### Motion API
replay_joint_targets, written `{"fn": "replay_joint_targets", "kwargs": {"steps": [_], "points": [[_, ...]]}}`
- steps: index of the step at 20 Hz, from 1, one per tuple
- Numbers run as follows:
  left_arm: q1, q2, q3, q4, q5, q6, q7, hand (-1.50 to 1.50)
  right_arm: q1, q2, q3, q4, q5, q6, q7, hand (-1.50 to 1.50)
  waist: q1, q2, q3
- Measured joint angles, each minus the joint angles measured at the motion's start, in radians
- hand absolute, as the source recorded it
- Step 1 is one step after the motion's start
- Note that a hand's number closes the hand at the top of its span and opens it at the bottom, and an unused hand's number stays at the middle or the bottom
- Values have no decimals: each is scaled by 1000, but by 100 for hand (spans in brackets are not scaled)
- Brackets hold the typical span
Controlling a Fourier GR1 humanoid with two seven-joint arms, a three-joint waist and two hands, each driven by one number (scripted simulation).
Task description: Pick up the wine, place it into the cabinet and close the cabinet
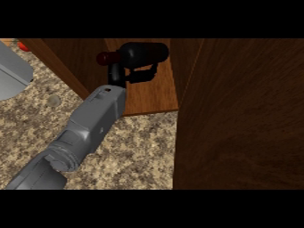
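The wine bottle (145,52) is dark with a red cap (104,58) pointing left. It sits inside the wooden cabinet (151,95), above its shelf board. My right hand (119,75) reaches in from the lower left on its grey forearm (92,122), black fingers (143,74) curled round the bottle's underside. Whether the bottle rests on the shelf is hidden by the hand. The cabinet door (246,116) stands open, filling the right side of the view. My left hand does not show.
A speckled stone counter (134,151) lies below the cabinet. A grey rounded piece (3,69) sits at the upper left edge, with a small red thing (23,45) beside it. The cabinet's left wall (62,64) slants close to my forearm.
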Motion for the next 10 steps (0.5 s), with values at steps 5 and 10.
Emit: {"fn": "replay_joint_targets", "kwargs": {"steps": [5,10], "points": [[-20,17,7,22,-2,14,-3,150,16,-1,-1,-7,-7,14,-6,-150,-5,3,0],[-38,31,-3,35,-19,53,15,-150,14,-2,-7,-5,-4,17,-14,-150,-8,5,0]]}}
